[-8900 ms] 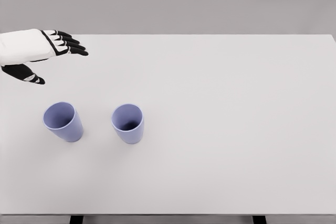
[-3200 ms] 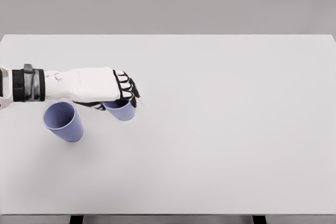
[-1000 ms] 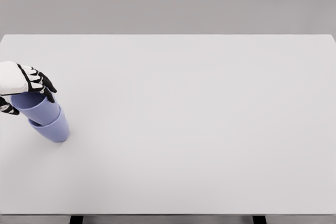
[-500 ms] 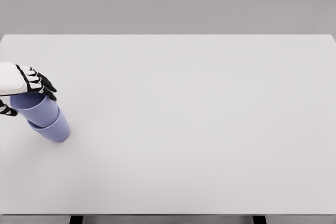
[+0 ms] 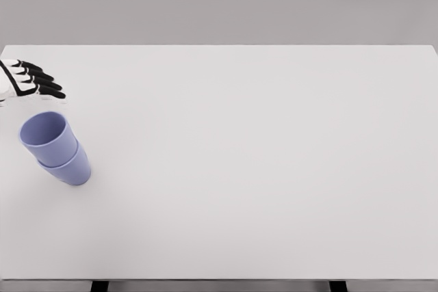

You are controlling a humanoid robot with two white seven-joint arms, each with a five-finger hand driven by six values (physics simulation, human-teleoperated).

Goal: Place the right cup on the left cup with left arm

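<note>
Where the near edge of the white table meets the bottom of the head view, two dark leg tops show below it, one at lower left and one at lower right. The tabletop fills most of the frame.

Left side, mid-depth: two lavender cups, nested. The lower cup stands on the table; only its outer wall and base band show. The upper cup sits inside it, rim uppermost, mouth open toward the camera. The stack appears to lean up and to the left in this view; whether that is true tilt or camera perspective, I cannot tell. A soft shadow lies on the table at the base of the stack.

Farther back, at the left edge: left hand, only partly in frame. Its black-tipped fingers are extended and slightly fanned, pointing right, holding nothing. The hand is clear of the cups, above them in the picture, with bare table between.

Beyond the table's far edge, a plain grey backdrop.
</note>
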